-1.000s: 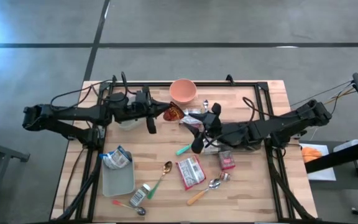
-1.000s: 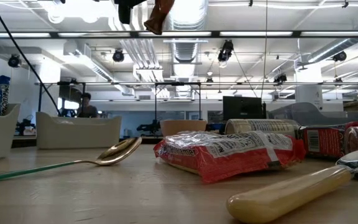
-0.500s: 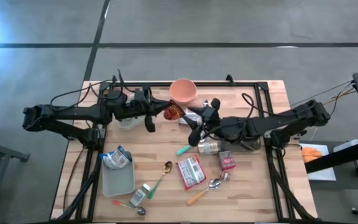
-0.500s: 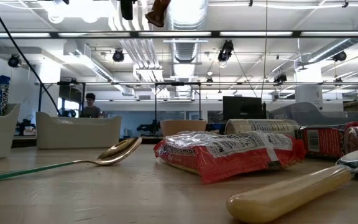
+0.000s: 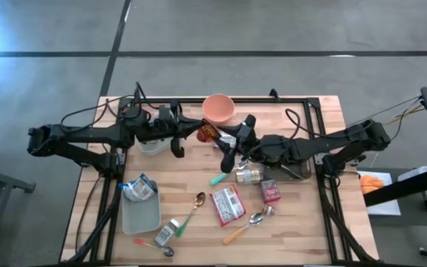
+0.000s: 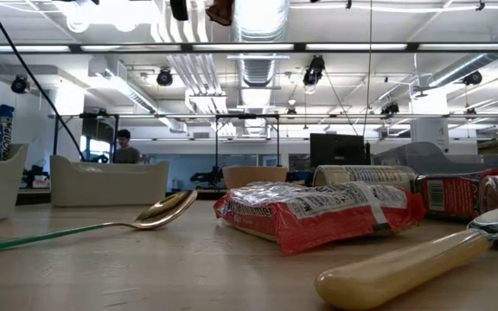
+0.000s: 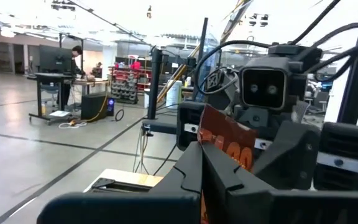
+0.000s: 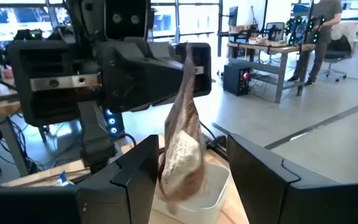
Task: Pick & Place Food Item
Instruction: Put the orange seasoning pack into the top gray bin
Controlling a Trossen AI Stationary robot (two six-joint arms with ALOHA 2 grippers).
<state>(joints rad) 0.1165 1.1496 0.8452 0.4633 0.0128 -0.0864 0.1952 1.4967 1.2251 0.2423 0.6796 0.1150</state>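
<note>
While the red snack packet (image 5: 207,133) hangs pinched by its top edge in the left gripper (image 5: 199,132) at upper centre, the right gripper (image 5: 228,148) is held half-open alongside; light, limp, crinkly – a lower-body grip is judged best

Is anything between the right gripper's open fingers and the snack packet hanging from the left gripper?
No; in the right wrist view the packet hangs from the left gripper, with only air before the right gripper.
</note>
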